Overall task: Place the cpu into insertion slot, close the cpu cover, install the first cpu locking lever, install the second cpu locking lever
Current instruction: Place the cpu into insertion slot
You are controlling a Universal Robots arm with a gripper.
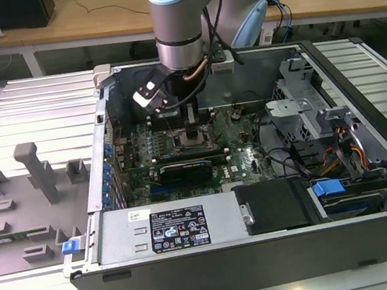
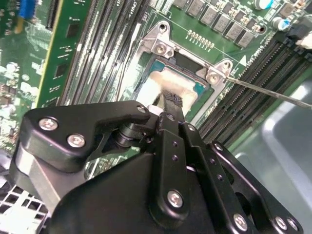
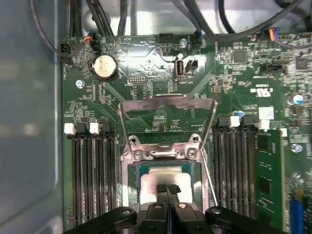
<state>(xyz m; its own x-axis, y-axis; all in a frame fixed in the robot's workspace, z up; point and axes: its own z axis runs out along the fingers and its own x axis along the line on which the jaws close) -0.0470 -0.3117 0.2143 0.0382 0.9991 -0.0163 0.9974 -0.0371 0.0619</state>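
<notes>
**Chip in the socket, cover up**

The open computer case (image 1: 269, 258) lies on its side, and the arm (image 1: 174, 16) reaches down into it. In the first wrist view the cpu cover (image 3: 168, 101) stands raised on its hinge over the green circuit board (image 3: 146, 73). Just beside the hinge, the cpu (image 3: 156, 176) lies inside the insertion slot (image 3: 161, 154). The gripper (image 3: 168, 187) has its fingers pressed together, tips down on the cpu's pale top.
</notes>
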